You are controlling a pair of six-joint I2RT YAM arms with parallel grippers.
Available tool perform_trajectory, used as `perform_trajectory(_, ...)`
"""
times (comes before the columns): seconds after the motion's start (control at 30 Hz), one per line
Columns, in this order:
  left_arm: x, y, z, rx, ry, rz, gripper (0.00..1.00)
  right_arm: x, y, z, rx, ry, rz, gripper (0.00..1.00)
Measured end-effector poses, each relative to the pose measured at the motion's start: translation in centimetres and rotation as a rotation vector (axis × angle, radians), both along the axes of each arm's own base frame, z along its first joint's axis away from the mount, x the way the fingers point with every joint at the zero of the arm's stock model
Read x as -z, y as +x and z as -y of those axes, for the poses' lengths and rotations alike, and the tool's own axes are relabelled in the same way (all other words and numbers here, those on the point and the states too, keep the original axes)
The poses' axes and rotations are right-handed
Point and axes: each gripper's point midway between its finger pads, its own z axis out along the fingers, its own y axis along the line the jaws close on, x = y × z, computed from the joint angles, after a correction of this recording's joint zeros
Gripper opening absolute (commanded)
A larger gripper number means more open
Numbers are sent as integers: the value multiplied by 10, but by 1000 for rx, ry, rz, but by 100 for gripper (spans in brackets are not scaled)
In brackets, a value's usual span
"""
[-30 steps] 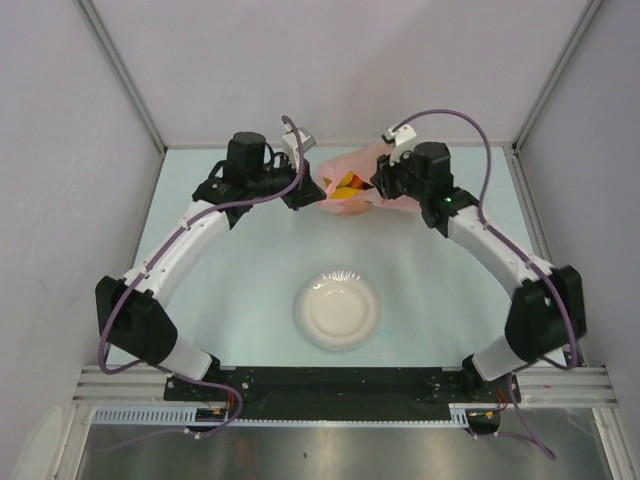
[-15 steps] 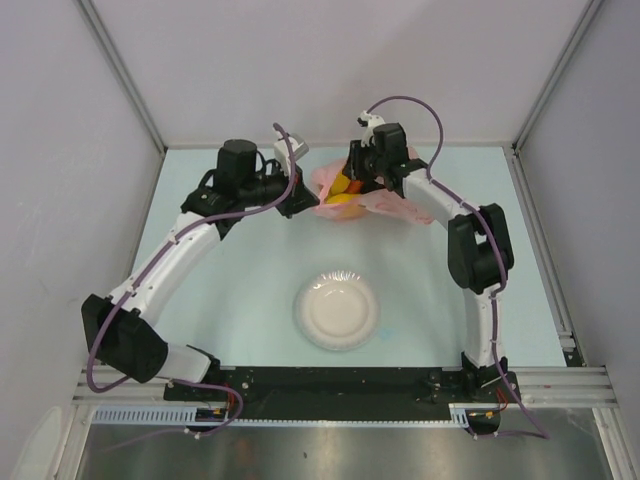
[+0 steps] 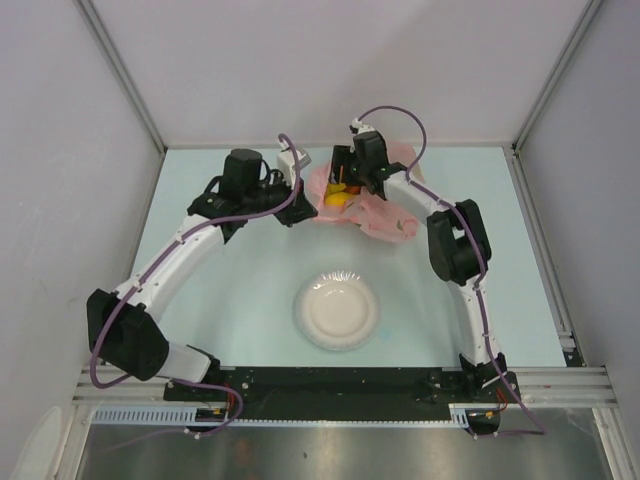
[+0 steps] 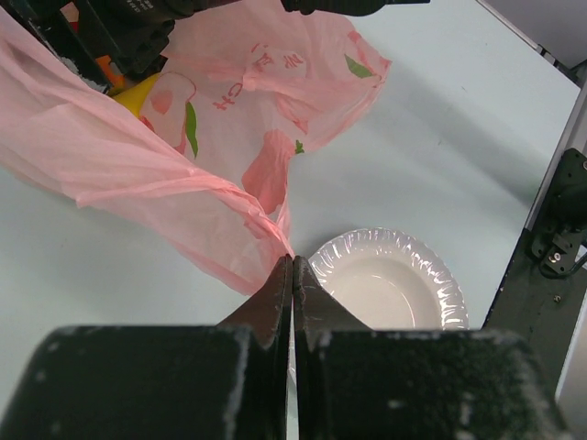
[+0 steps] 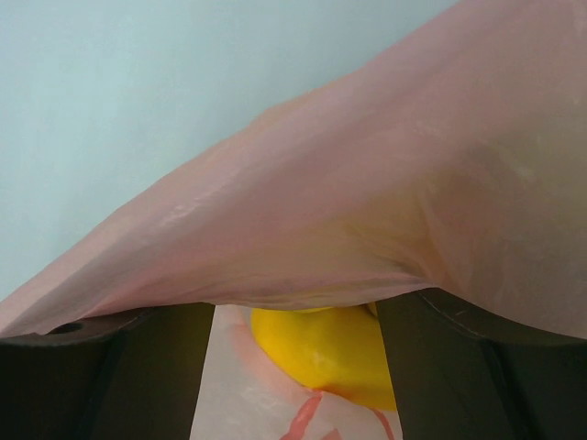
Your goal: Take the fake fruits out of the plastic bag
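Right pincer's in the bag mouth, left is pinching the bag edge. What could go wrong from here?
1. Pink film of the plastic bag drapes over the open right pincer. Closing on the yellow fruit may trap film and drag the bag along.
2. The left pincer holds only a thin edge of film, so a pull could slip or tear it.
3. The glossy fruit sits off-centre in the right pincer and might squirt out.

You find the plastic bag at the far middle of the table, between the two grippers. The left gripper is at the bag's left edge. The right gripper reaches inside the bag's mouth, with a fake fruit between its fingers. The bowl stands in front of the bag, nearer to the arm bases and well apart from it.
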Motion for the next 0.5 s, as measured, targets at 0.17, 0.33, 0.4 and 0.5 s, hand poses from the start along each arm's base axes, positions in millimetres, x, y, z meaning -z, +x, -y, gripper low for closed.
perform_trajectory(0.17,6,-1,0,-4,3,-20,0,11,10,3,64,-28,-4,62)
perform_trajectory(0.33,11,-2,0,-7,6,-33,0,27,15,10,109,-59,-16,33)
perform_trajectory(0.4,13,-2,-1,-8,6,-37,0,28,16,12,107,-74,-9,28)
perform_trajectory(0.5,15,-2,0,-8,6,-39,0,27,16,14,88,-97,8,24)
